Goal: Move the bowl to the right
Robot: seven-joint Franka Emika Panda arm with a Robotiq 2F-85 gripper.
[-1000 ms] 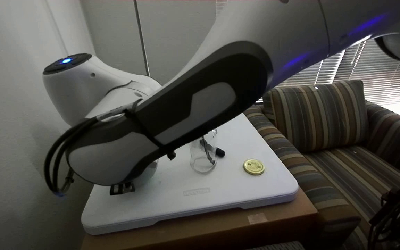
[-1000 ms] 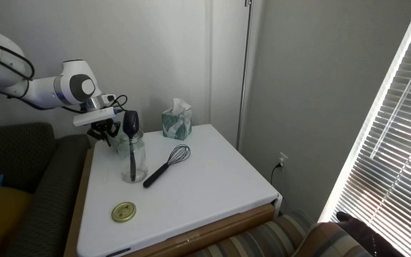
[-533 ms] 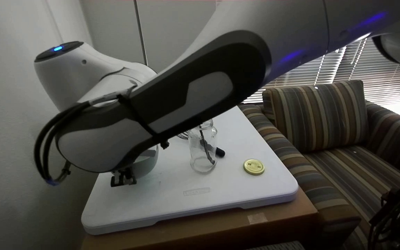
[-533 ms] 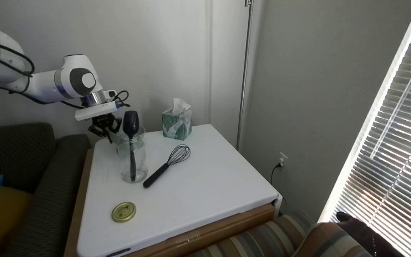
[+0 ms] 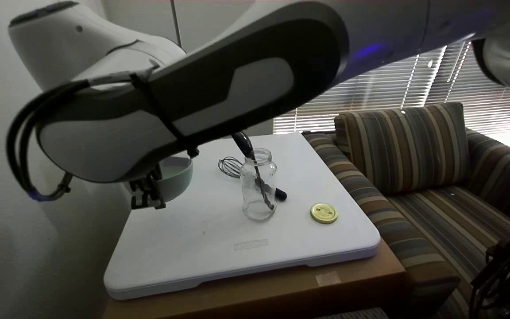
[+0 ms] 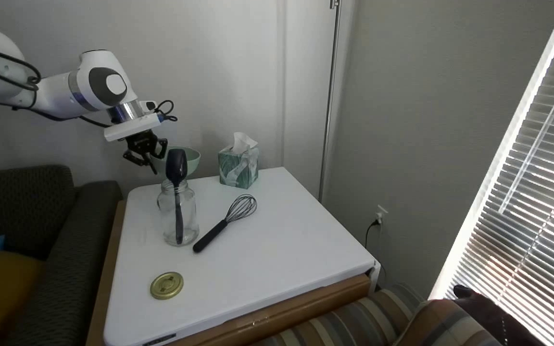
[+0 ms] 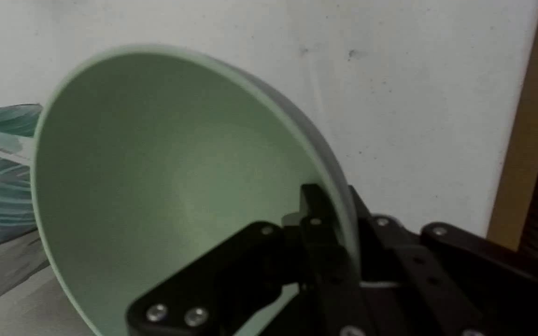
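Note:
The pale mint-green bowl (image 7: 166, 163) hangs above the white table (image 5: 184, 248), with nothing inside that I can see. My gripper (image 7: 333, 190) is shut on the bowl's rim, one finger inside the wall and one outside. In an exterior view the bowl (image 5: 177, 179) is partly hidden by the arm and the gripper (image 5: 148, 195). In an exterior view the bowl (image 6: 191, 162) is behind the dark spoon, with the gripper (image 6: 156, 161) at its left side.
A clear glass jar (image 6: 188, 211) holding a dark spoon (image 6: 176, 166) stands near the bowl. A whisk (image 6: 212, 234), a gold lid (image 6: 167, 285) and a tissue box (image 6: 238, 168) are on the table. A striped armchair (image 5: 407, 150) stands beside the table.
The gripper and arm have moved up, and the bowl has risen off the table with them. The jar, spoon, whisk, lid and tissue box have not moved.

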